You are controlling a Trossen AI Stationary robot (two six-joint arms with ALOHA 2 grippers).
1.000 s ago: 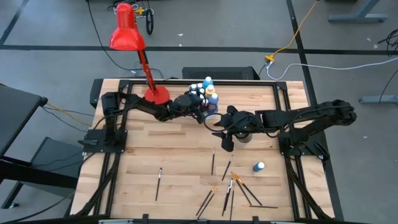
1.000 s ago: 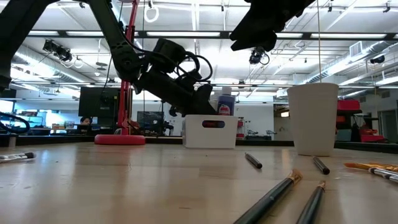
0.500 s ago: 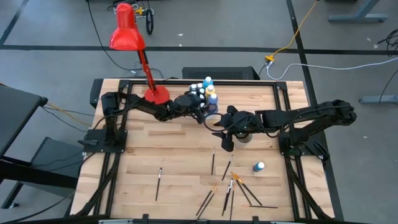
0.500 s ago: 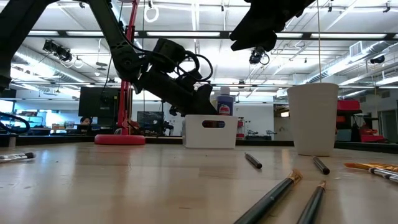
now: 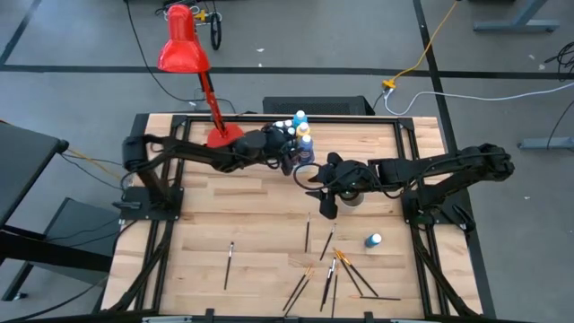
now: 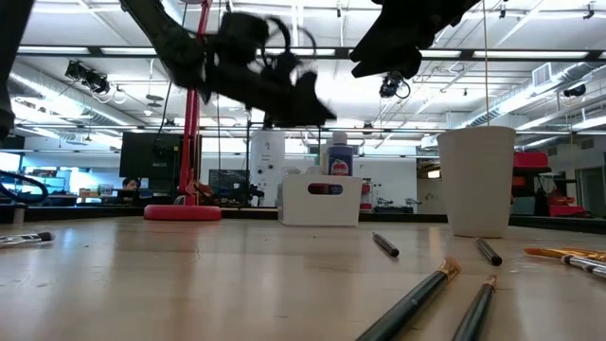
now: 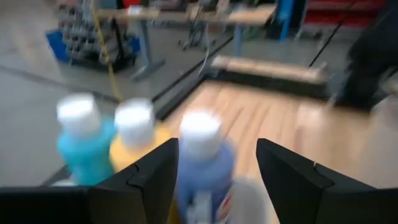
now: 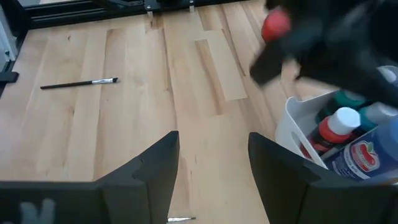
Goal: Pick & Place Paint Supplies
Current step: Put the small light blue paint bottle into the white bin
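I have the wooden table (image 5: 242, 229) in full view from above, with the red desk lamp (image 5: 184, 49) standing at its far left. The white tub (image 6: 322, 200) sits far centre, packed with upright white-capped paint bottles (image 5: 301, 135); my right wrist camera shows a dark red one (image 8: 333, 129) and a blue one (image 8: 367, 155) inside it, and the left wrist camera a teal (image 7: 84, 140), a yellow (image 7: 135, 134) and a blue bottle (image 7: 202, 158) side by side. A white cup (image 6: 476, 180) stands right of the tub. The left gripper (image 5: 289, 151) hangs above the tub, fingers spread and empty. The right gripper (image 5: 325, 179) hovers near the cup, jaws released, holding nothing. One teal bottle (image 5: 373, 240) lies alone at near right. Paintbrushes (image 5: 334, 269) lie scattered along the near edge, one brush (image 5: 229, 264) apart to the left.
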